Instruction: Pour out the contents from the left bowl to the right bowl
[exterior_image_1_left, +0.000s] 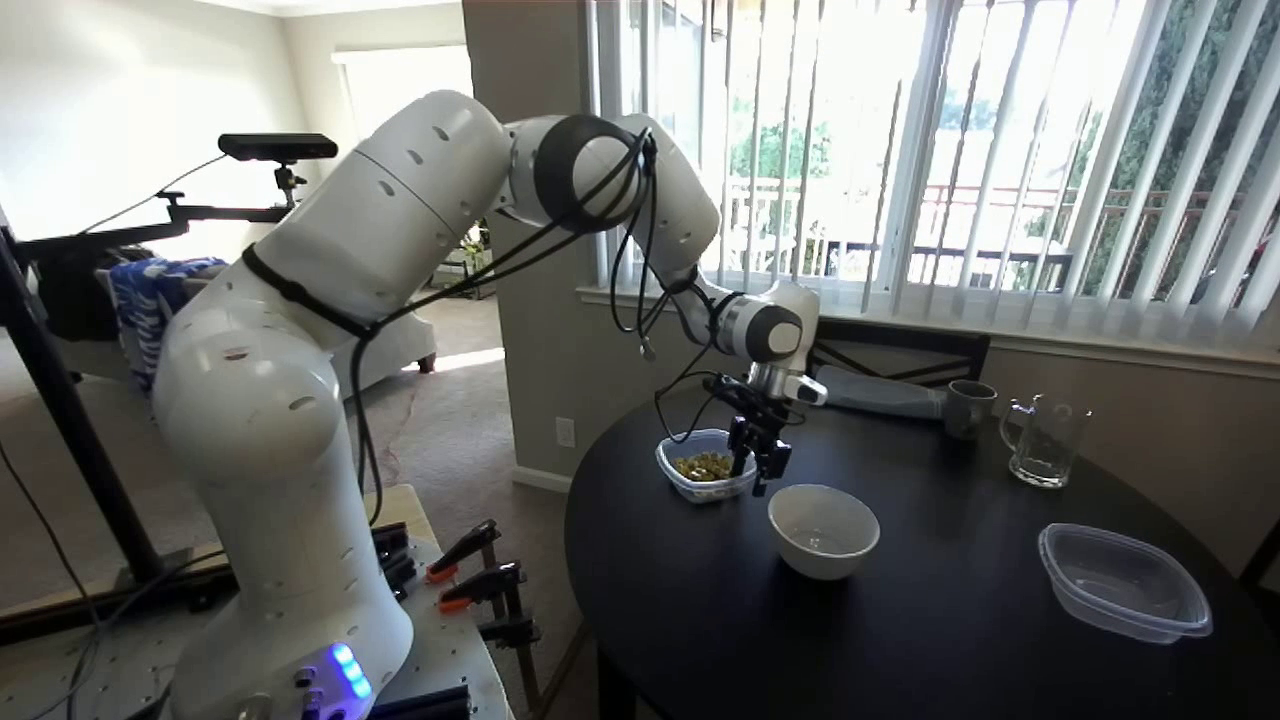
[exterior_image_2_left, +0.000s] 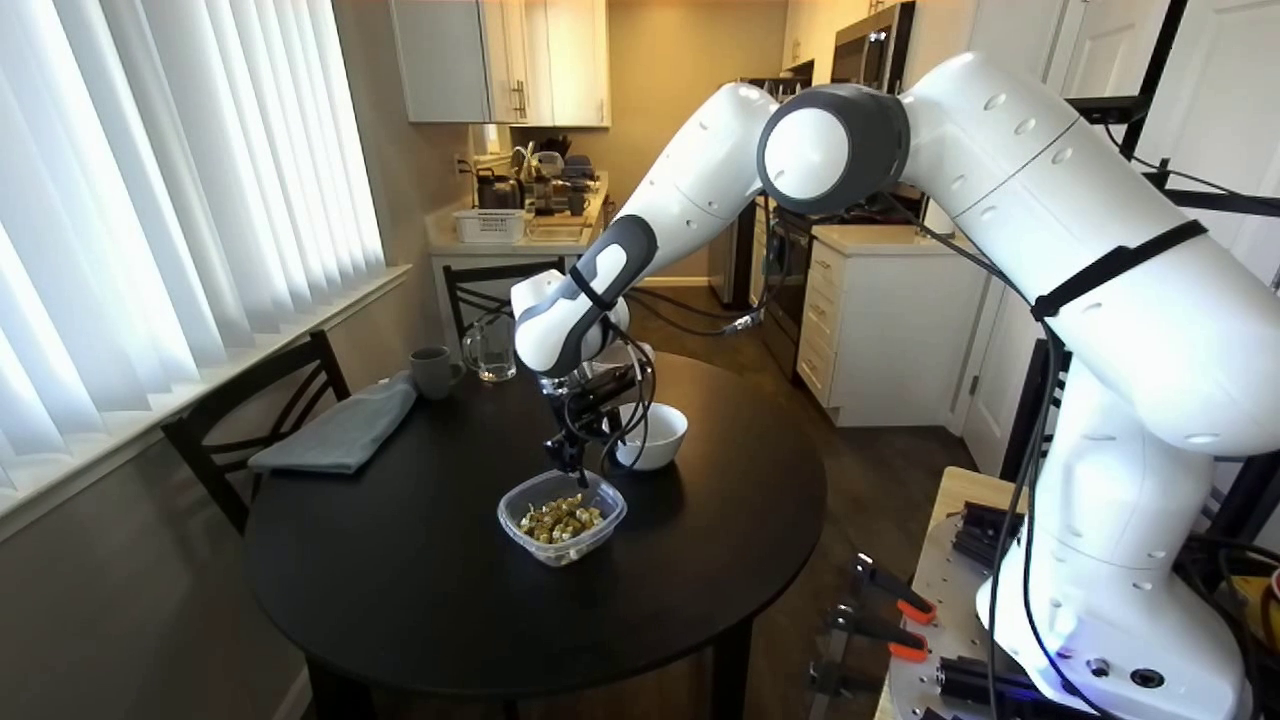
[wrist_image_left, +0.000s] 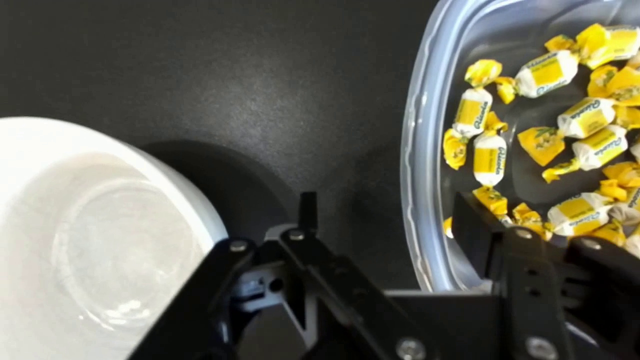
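The left bowl is a translucent bluish tub (exterior_image_1_left: 700, 492) on the dark table, seen in both exterior views (exterior_image_2_left: 525, 540) and at the right of the wrist view (wrist_image_left: 419, 140). Its contents are yellow-and-white wrapped candies (wrist_image_left: 546, 75), a greenish heap (exterior_image_1_left: 703, 466) in the exterior views (exterior_image_2_left: 560, 520). The right bowl is opaque white (exterior_image_1_left: 822, 550), seemingly empty, at the left of the wrist view (wrist_image_left: 125, 240). My gripper (wrist_image_left: 390, 220) is open. One finger is over the tub's inside, the other outside toward the white bowl, with the tub's rim between them.
A clear rectangular tub (exterior_image_1_left: 1125, 600) stands farther along the table. A glass mug (exterior_image_1_left: 1045, 450), a grey mug (exterior_image_1_left: 968, 410) and a folded grey cloth (exterior_image_2_left: 340, 430) lie toward the window side. Dark chairs (exterior_image_2_left: 270, 400) stand at the table's edge.
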